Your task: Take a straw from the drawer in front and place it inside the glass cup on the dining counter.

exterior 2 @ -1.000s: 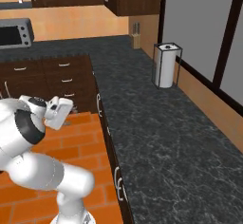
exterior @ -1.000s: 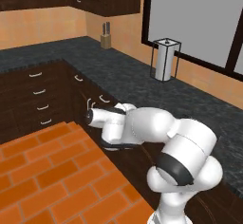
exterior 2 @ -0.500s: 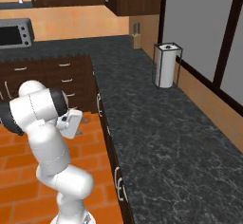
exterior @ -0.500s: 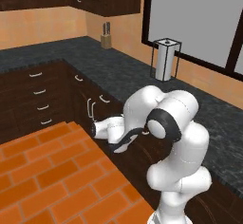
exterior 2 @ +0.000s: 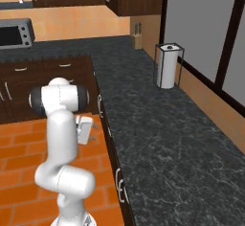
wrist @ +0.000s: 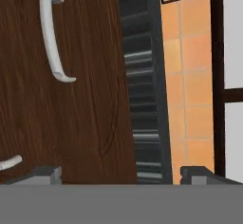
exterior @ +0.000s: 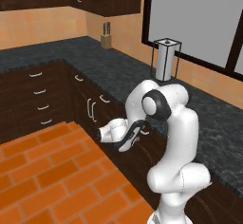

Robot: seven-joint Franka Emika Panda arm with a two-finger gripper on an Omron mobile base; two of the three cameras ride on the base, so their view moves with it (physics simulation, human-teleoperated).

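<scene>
Hand (wrist: 118,173) released, fingers spread, facing one dark wooden drawer front (wrist: 85,99); two silver handles (wrist: 54,38) in hand view. One paper-towel holder (exterior: 164,59) on the black surface (exterior 2: 162,139).

Arm (exterior: 166,123) folded upright; hand (exterior: 114,134) lowered toward cabinets.

Home kitchen: dark wood cabinets (exterior: 40,99), black speckled counter (exterior 2: 158,139), knife block (exterior: 106,39), microwave (exterior 2: 14,32), paper-towel holder (exterior 2: 167,66).
</scene>
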